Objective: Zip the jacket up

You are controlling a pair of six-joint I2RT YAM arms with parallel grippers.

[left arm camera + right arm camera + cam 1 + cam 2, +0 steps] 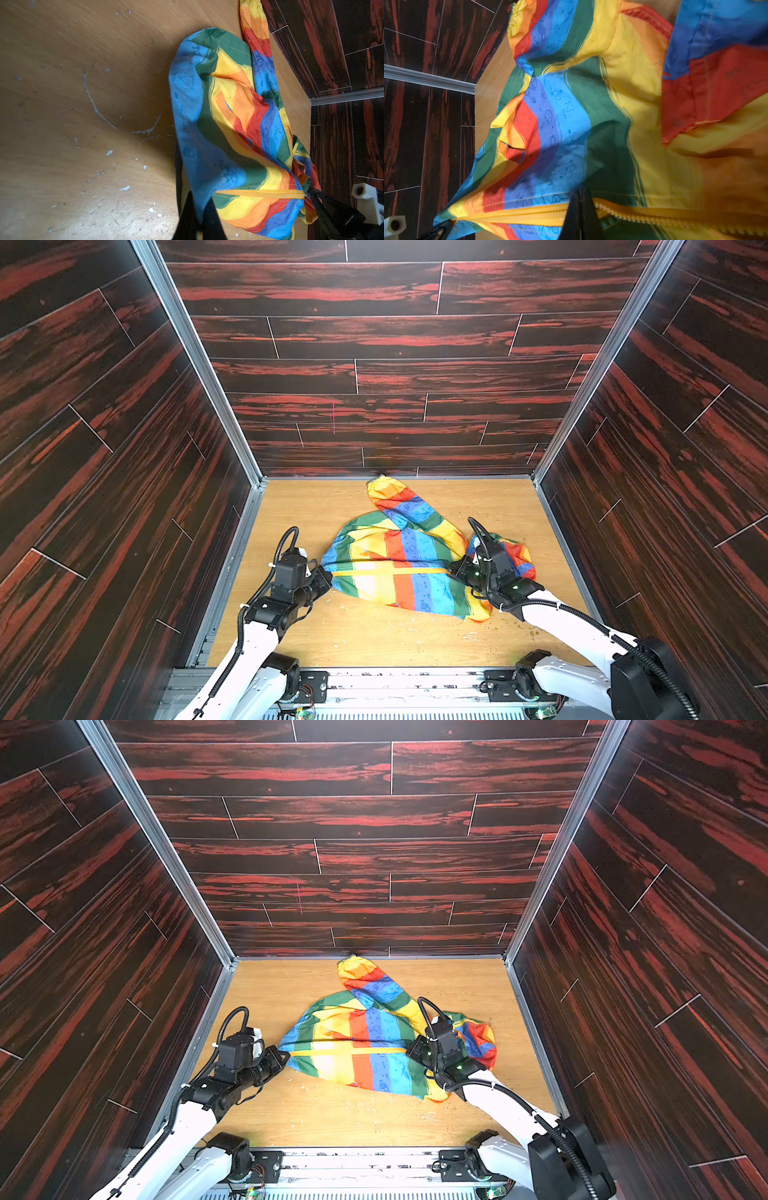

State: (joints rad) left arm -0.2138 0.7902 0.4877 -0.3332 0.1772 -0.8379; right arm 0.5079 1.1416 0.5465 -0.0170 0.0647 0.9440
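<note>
The rainbow-striped jacket (399,564) (361,1048) lies crumpled on the wooden table, its yellow zipper (390,571) running left to right. My left gripper (330,574) (200,197) is shut on the blue hem at the zipper's left end. My right gripper (451,570) (581,191) is shut on the zipper slider, which its fingers hide. In the right wrist view the zipper is joined (519,214) on the side toward the left gripper and its teeth (633,216) lie apart on the other side. One sleeve (399,497) stretches toward the back wall.
Dark red wood-pattern walls (374,377) with metal corner posts (540,472) close in the table (332,639) on three sides. A metal rail (395,680) runs along the front edge. White flecks and scratches (108,153) dot the tabletop.
</note>
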